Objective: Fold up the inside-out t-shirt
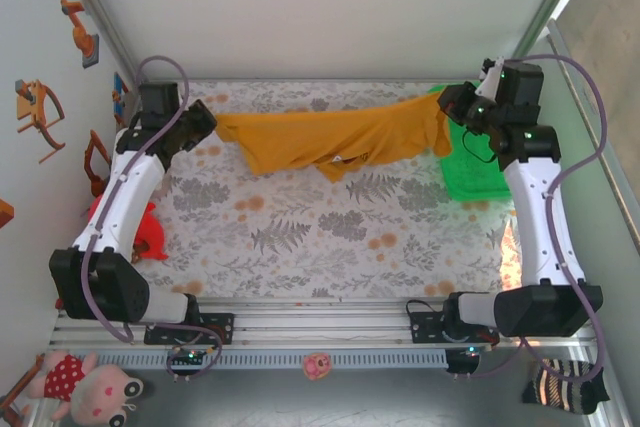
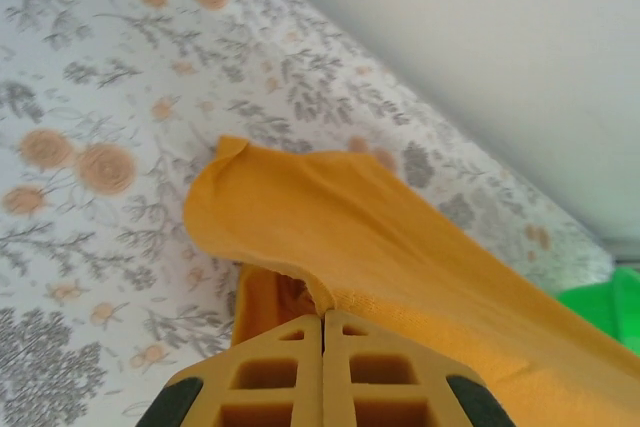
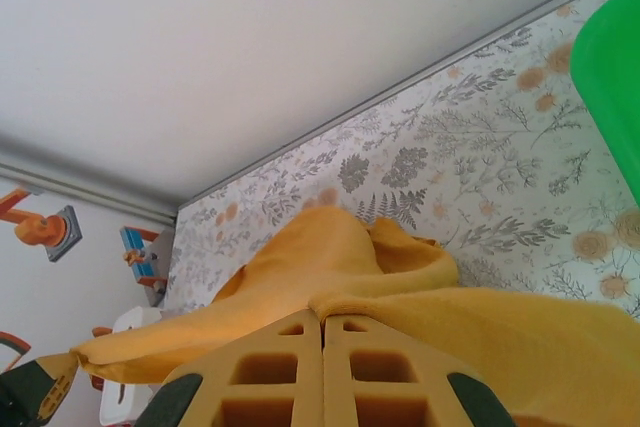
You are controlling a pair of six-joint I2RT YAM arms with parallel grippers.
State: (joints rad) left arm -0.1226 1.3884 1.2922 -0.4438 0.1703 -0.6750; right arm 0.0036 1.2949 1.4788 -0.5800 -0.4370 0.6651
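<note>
The inside-out t-shirt (image 1: 330, 142) is mustard yellow and hangs stretched between both arms above the far part of the table. A small white tag (image 1: 340, 158) shows near its lower middle. My left gripper (image 1: 213, 124) is shut on the shirt's left edge; in the left wrist view its fingertips (image 2: 323, 315) pinch a hem of the cloth (image 2: 380, 247). My right gripper (image 1: 447, 104) is shut on the shirt's right end, and its tips (image 3: 322, 317) meet over a folded edge of the fabric (image 3: 330, 267).
A green plastic basket (image 1: 470, 175) lies at the far right, partly under the shirt's right end. The floral tablecloth (image 1: 330, 237) covers the table. A red toy (image 1: 150, 232) sits by the left arm. Stuffed toys (image 1: 85, 387) lie in front of the rail.
</note>
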